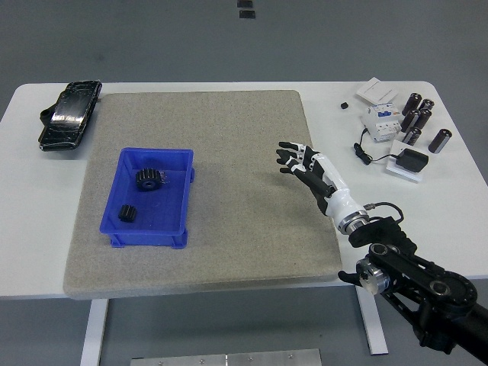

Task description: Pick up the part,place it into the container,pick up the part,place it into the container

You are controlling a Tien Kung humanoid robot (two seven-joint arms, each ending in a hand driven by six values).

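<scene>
A blue container (175,200) sits on the left half of a grey felt mat (229,137). Two black gear parts lie inside it: a larger gear (148,179) near the back and a smaller gear (127,213) near the front left. My right hand (293,158) hovers over the mat's right edge, well to the right of the container, fingers spread and empty. The right arm (404,274) comes in from the lower right corner. The left arm is out of view.
A black pouch (69,114) lies at the table's back left. At the back right are dark cylinders (418,118), white boxes (377,91), a white breaker-like device (380,120) and a black adapter with cable (408,162).
</scene>
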